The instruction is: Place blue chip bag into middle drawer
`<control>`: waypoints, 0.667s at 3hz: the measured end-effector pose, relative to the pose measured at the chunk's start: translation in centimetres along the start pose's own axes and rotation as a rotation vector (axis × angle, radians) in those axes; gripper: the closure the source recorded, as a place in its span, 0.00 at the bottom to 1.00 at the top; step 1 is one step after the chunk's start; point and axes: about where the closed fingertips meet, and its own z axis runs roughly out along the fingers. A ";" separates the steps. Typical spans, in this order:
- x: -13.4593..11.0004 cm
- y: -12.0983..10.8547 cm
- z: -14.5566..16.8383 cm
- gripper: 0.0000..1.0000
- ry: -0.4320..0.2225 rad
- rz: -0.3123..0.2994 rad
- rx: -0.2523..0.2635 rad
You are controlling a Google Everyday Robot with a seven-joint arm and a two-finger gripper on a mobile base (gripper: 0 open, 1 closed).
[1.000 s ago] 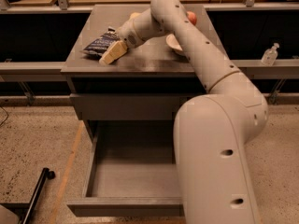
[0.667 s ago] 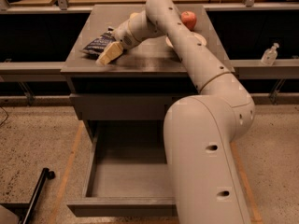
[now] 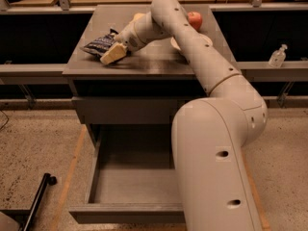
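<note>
Nearest me, the middle drawer (image 3: 125, 214) stands pulled out below the cabinet, and my arm's bulky base covers its right side. A black pole (image 3: 36, 203) lies low on the left of the speckled floor (image 3: 38, 143). Above, the upper drawer (image 3: 120, 110) is closed. On the cabinet top (image 3: 144, 64) the gripper (image 3: 114, 54) sits near the front left corner, touching the blue chip bag (image 3: 98, 44), which lies just behind and to the left of it, close to the left edge. I cannot tell whether the gripper grips it. Farther right sit a white bowl (image 3: 204, 41) and a red apple (image 3: 194, 19). A clear bottle (image 3: 277, 57) stands off to the right.
</note>
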 end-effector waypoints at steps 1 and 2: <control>-0.1 0.5 -1.3 0.64 -0.005 0.000 0.013; -1.0 2.7 -4.6 0.95 0.008 -0.042 0.023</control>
